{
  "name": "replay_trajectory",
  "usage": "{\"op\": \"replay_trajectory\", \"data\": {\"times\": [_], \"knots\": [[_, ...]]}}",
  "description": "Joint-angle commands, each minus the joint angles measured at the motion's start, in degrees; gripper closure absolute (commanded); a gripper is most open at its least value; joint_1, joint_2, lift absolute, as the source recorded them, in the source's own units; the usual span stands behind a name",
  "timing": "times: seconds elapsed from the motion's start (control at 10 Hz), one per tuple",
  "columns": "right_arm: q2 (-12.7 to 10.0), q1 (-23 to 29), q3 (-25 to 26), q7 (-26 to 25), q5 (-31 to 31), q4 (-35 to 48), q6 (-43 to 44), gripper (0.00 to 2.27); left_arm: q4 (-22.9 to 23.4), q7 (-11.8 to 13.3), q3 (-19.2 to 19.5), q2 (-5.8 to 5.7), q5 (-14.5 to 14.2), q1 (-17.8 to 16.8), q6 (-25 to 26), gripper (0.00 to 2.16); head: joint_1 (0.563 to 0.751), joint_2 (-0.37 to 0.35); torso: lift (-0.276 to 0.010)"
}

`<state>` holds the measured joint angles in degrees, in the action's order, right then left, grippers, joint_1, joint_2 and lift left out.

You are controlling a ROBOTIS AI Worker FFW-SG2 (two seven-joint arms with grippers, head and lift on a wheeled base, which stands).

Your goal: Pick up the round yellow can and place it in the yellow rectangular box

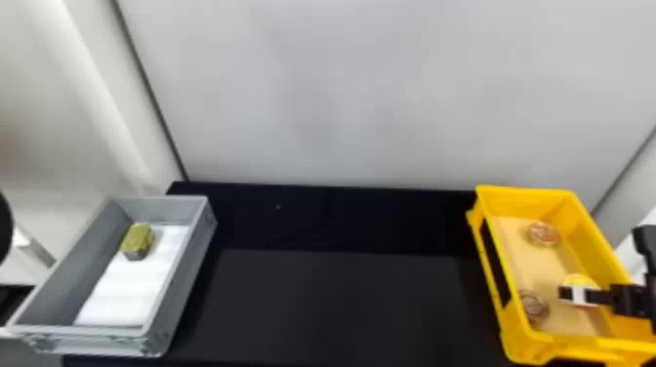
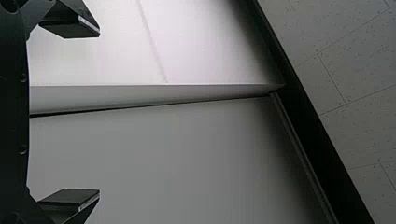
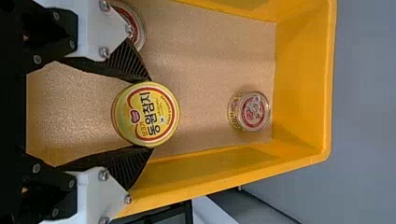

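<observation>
Round yellow can [image 1: 580, 281] lies within the yellow rectangular box [image 1: 524, 202], we see in the head view. In the left wrist view, our left claw [image 2: 99, 113] gapes wide, empty. In the right, our right claw [image 3: 150, 115] pinches the can's opposite sides, probably for a level release.

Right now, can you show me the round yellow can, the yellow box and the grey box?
Round yellow can [image 3: 145, 114], right wrist view: on its lid.
Yellow box [image 1: 517, 206], head view: on the inside of its far wall.
Grey box [image 1: 186, 268], head view: on the outside of its right wall.
</observation>
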<state>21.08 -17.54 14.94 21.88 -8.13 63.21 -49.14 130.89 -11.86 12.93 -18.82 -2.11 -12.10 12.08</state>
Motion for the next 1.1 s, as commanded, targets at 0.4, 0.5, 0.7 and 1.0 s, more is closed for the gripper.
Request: {"op": "replay_trajectory", "data": {"times": [0.4,0.5,0.7,1.0], "knots": [[-0.51,0.58,-0.35,-6.49,4.53,2.80,-2.82,0.01,-0.02,-0.01,0.00,0.18,0.00,0.23,0.24,0.07,0.694,0.054,-0.003],[0.01,0.41,-0.61,-5.35,5.58,3.23,-1.33,0.00,-0.02,-0.01,0.00,0.18,0.00,0.23,0.24,0.07,0.694,0.054,-0.003],[-0.07,0.05,-1.32,-6.76,5.67,10.53,-0.63,0.00,-0.02,-0.01,0.00,0.26,0.00,0.23,0.41,0.07,0.694,0.054,-0.003],[-0.34,-2.41,-3.16,-14.67,10.86,28.02,-3.70,0.00,-0.02,-0.10,-0.09,0.35,0.18,0.15,0.68,0.07,0.694,0.054,-0.003]]}}
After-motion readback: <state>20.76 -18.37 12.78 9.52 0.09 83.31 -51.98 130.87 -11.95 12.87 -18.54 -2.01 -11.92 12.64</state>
